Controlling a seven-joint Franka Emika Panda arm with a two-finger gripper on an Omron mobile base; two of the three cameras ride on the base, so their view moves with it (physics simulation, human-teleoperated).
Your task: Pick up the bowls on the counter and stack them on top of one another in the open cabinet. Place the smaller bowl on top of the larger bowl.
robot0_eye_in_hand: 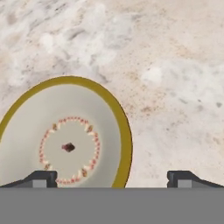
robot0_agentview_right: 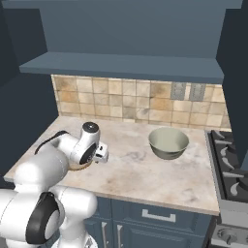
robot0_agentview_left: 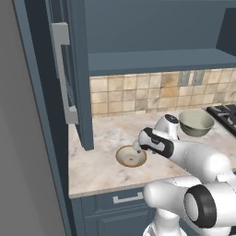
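Observation:
The smaller bowl (robot0_agentview_left: pixel 131 156) sits on the marbled counter (robot0_agentview_left: pixel 101 138), close to its front edge. In the hand view this bowl (robot0_eye_in_hand: pixel 65 140) shows a cream inside, a tan rim and a dotted reddish ring at the bottom. My gripper (robot0_eye_in_hand: pixel 111 179) hangs open just above it, one fingertip (robot0_eye_in_hand: pixel 41 178) over the bowl's inside and the other over bare counter, so the jaws straddle the rim. The larger bowl (robot0_agentview_left: pixel 196 123) stands upright farther right, near the stove, and appears mid-counter as the larger bowl (robot0_agentview_right: pixel 168 143). The open cabinet's shelf (robot0_agentview_left: pixel 156 60) is above the backsplash.
The cabinet door (robot0_agentview_left: pixel 64 73) with its grey bar handle stands open to the left, ending above the counter. A black stove (robot0_agentview_right: pixel 232 164) borders the counter on the right. Dark blue drawers (robot0_agentview_right: pixel 155 215) lie below the counter edge.

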